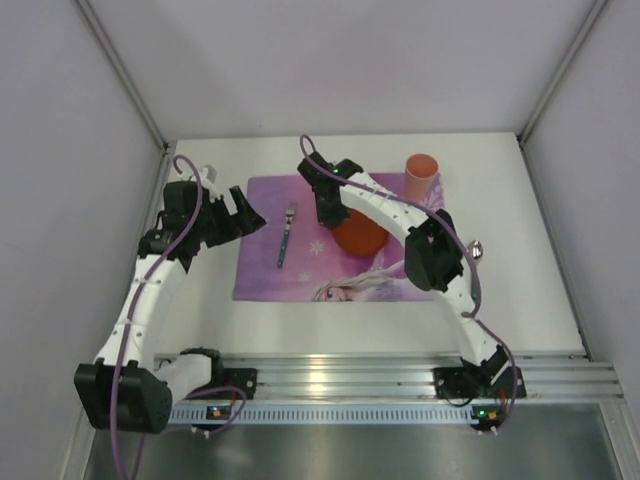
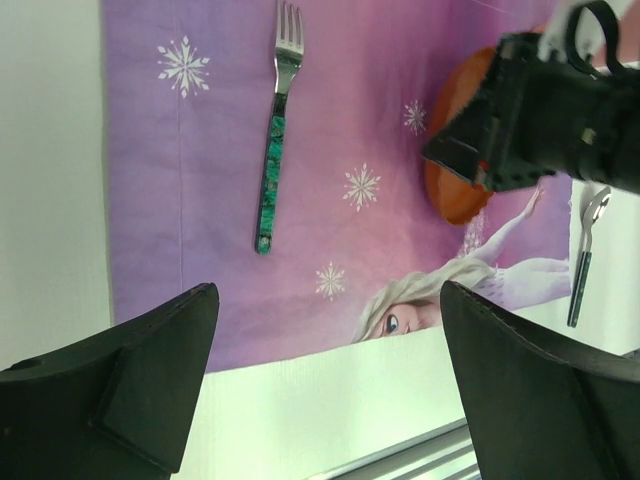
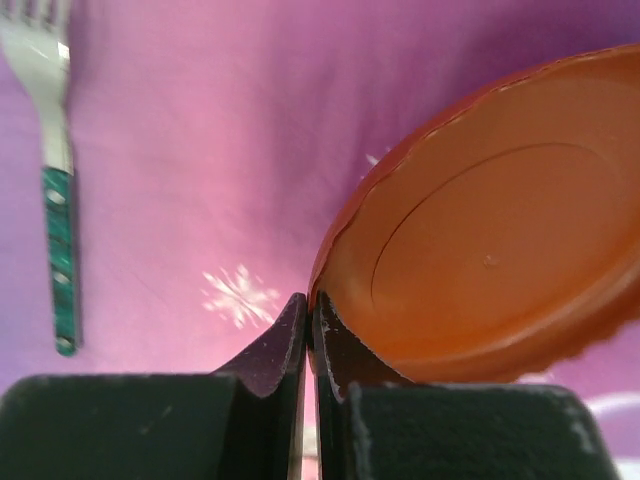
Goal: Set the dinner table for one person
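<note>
The white dinner table (image 1: 520, 290) carries a purple-pink printed placemat (image 1: 300, 275). My right gripper (image 1: 328, 215) is shut on the left rim of an orange plate (image 1: 360, 235), held tilted over the mat's middle; the wrist view shows the gripper (image 3: 309, 300) pinching the plate's (image 3: 490, 260) edge. A green-handled fork (image 1: 286, 235) lies on the mat's left part, also in the left wrist view (image 2: 275, 140). My left gripper (image 1: 250, 215) is open and empty above the mat's left edge, jaws wide apart (image 2: 328, 295).
An orange cup (image 1: 421, 177) stands upright at the mat's far right corner. A spoon (image 1: 477, 248) lies on the table just right of the mat, also in the left wrist view (image 2: 585, 255). Grey walls close in the table's left, far and right sides.
</note>
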